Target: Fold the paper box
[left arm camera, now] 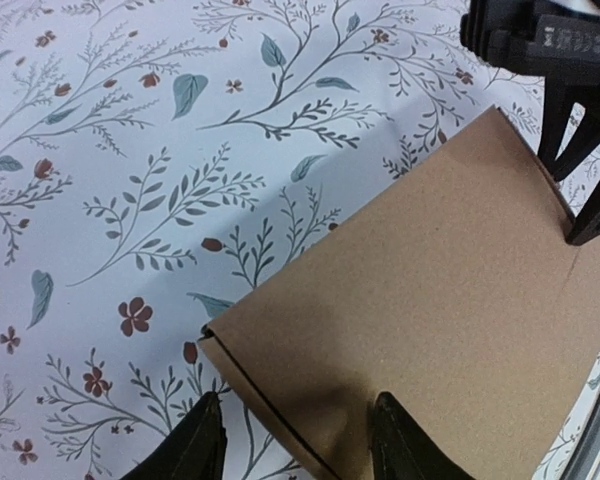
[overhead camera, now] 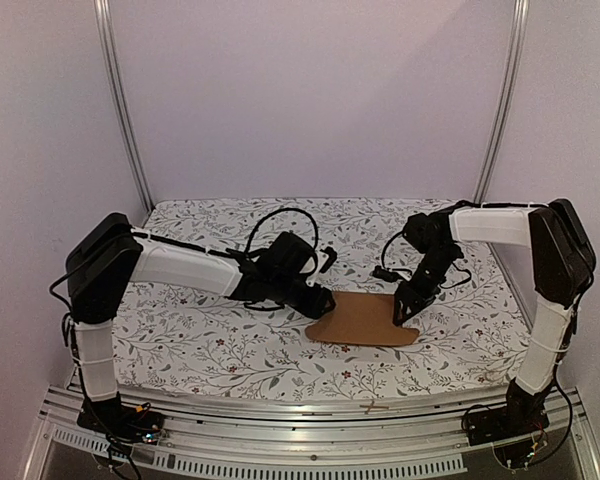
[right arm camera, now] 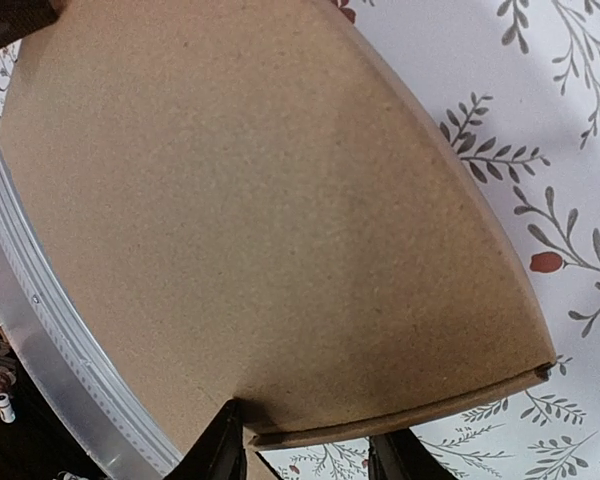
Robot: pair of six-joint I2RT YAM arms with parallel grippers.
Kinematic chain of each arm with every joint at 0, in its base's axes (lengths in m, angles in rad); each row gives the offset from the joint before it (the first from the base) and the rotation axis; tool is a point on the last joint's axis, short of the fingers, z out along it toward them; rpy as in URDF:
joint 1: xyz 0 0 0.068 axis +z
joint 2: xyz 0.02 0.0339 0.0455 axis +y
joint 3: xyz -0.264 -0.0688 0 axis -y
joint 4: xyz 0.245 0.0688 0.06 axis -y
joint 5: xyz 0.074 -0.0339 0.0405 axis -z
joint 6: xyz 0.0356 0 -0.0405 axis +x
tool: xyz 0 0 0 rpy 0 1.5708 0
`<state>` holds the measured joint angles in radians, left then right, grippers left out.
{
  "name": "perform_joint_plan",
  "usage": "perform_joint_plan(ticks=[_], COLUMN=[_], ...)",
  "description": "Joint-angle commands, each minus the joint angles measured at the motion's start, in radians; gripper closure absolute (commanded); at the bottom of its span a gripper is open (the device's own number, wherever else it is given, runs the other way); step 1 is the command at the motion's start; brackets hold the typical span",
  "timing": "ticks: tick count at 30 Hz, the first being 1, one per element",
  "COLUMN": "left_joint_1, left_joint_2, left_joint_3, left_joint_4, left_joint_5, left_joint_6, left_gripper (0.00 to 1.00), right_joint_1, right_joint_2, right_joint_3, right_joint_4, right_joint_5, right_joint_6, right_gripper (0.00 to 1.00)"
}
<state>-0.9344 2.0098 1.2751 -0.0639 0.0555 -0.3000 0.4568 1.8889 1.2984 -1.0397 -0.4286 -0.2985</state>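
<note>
Top external view: paper box [overhead camera: 365, 320] lies flat on table [overhead camera: 200, 345], front-centre, bit right of middle. Left hand [overhead camera: 320, 300] sits at its left end, right hand [overhead camera: 405, 310] at right end. Both hands about half open, nothing pinched; wrist views show fingers straddling box edge. We reckon they're bracing card from both ends so it can't slide before flap gets lifted. Long axis runs left-right between hands, rounded side toward front of table.
</note>
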Motion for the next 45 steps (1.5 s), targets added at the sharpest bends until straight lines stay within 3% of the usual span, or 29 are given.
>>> perform_joint_plan(ticks=[1, 6, 20, 27, 31, 39, 45], left_joint_1=[-0.009, 0.002, 0.003, -0.035, -0.047, -0.054, 0.035], left_joint_2=[-0.101, -0.157, -0.045, 0.007, -0.085, -0.427, -0.434], left_joint_3=[-0.078, -0.125, -0.08, -0.003, -0.023, -0.112, -0.158], left_joint_4=[-0.035, -0.038, -0.114, -0.294, -0.348, -0.442, -0.315], left_joint_5=[-0.046, -0.01, 0.088, -0.074, -0.089, -0.187, -0.108], left_joint_6=[-0.002, -0.039, -0.05, 0.031, 0.026, 0.035, 0.081], left_gripper=[0.49, 0.48, 0.5, 0.53, 0.53, 0.48, 0.42], right_joint_1=[0.004, 0.005, 0.004, 0.004, 0.021, 0.142, 0.198], right_joint_2=[0.063, 0.054, 0.056, 0.06, 0.084, 0.187, 0.325], right_joint_3=[-0.001, 0.004, 0.008, 0.032, 0.079, 0.263, 0.541], right_joint_4=[0.034, 0.036, 0.038, 0.046, 0.049, -0.024, -0.219], right_joint_5=[0.067, 0.068, 0.057, 0.07, 0.042, 0.024, -0.134], right_joint_6=[-0.004, -0.012, -0.013, -0.02, -0.051, -0.248, -0.395], right_gripper=[0.61, 0.62, 0.61, 0.61, 0.61, 0.6, 0.58])
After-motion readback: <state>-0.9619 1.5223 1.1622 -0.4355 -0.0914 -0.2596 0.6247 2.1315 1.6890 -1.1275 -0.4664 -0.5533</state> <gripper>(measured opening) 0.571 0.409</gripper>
